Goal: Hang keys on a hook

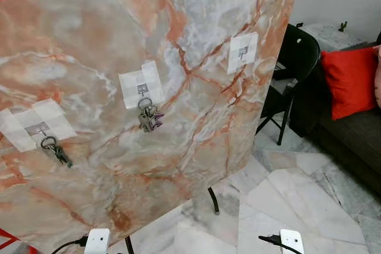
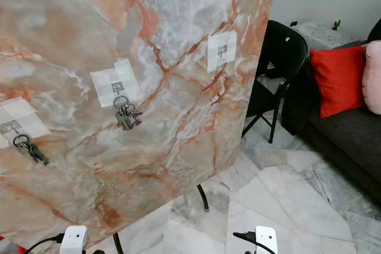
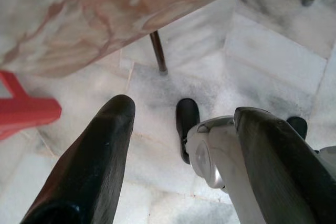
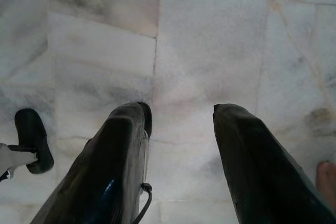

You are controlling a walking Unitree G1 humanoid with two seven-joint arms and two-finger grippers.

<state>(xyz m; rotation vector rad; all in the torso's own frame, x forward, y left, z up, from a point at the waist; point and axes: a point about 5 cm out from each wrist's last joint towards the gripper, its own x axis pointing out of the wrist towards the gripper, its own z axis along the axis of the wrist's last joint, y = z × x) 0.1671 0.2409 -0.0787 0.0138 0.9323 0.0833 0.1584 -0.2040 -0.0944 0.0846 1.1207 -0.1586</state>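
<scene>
A: From the head view, where are the keys?
B: One bunch of keys [image 1: 149, 117] hangs on the middle hook [image 1: 142, 90] of the marble board [image 1: 89, 40], another bunch [image 1: 56, 151] on the hook further left. The third hook [image 1: 243, 52] is bare, high above both hands.

A: Left wrist?
B: The left gripper [image 3: 178, 145] points at the floor [image 3: 273, 56], fingers spread, holding nothing.

A: Right wrist?
B: The right gripper [image 4: 181, 145] likewise, parted and empty. I judge the hanging unfinished; one hook is still bare.
</scene>
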